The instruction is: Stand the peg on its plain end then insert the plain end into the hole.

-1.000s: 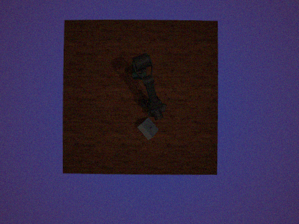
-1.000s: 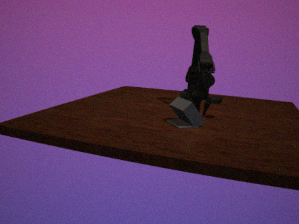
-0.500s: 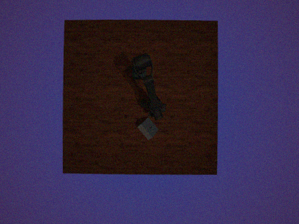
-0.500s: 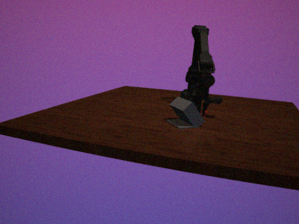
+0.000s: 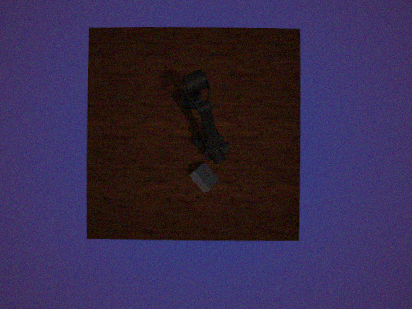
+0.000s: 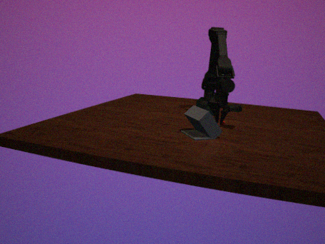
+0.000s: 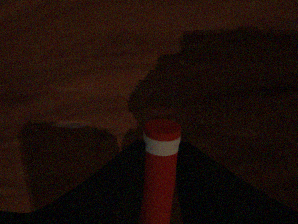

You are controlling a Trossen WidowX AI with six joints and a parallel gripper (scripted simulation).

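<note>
Peg [image 6: 223, 122] [image 7: 159, 185], red with one white band, sits between our hand's [image 5: 218, 154] [image 6: 220, 115] [image 7: 162, 150] two fingers, which clench it near the banded end. We work over one square, dark, wood-grained counter [image 5: 135, 203] [image 6: 107, 143], dimly lit, against plain violet-blue surroundings that turn pinkish higher up. We count one peg, one black arm [image 5: 208, 124] [image 6: 218, 53], and one grey sloped block [image 5: 203, 177] [image 6: 203, 121] near the hand.
</note>
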